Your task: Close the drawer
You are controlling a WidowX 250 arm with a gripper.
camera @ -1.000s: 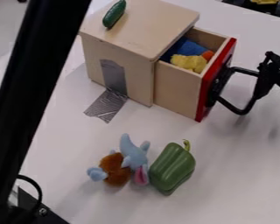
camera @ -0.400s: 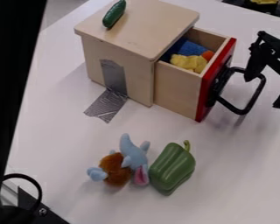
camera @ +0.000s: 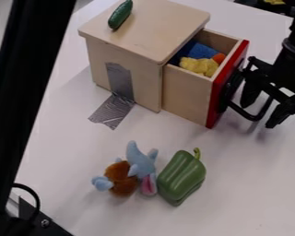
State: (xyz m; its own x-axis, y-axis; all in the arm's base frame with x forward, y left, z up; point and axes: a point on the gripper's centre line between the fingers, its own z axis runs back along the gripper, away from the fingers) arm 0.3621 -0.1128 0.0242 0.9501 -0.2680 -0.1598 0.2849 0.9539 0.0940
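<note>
The gripper (camera: pixel 259 113) is at the right, just outside the drawer's front. It stands open, and its fingers hang on either side of the outer bar of the black handle (camera: pixel 241 112); whether they touch it I cannot tell. The wooden drawer (camera: pixel 185 94) sticks out of the right side of the wooden box (camera: pixel 138 76), pulled open, with its red front (camera: pixel 237 56) facing right. Inside lie a blue item (camera: pixel 201 50), a yellow item (camera: pixel 200 66) and a small orange one (camera: pixel 219 58).
A toy cucumber (camera: pixel 120 14) lies on the box top. Grey tape (camera: pixel 112 111) runs from the box onto the table. Nearer stand a plush toy (camera: pixel 121 178) and a green pepper (camera: pixel 181 178). A black bar (camera: pixel 28 92) crosses the left side.
The gripper has come in from the right edge and turned, and is now at the handle. The black bar at the left has shifted. Drawer, box and toys have kept their places.
</note>
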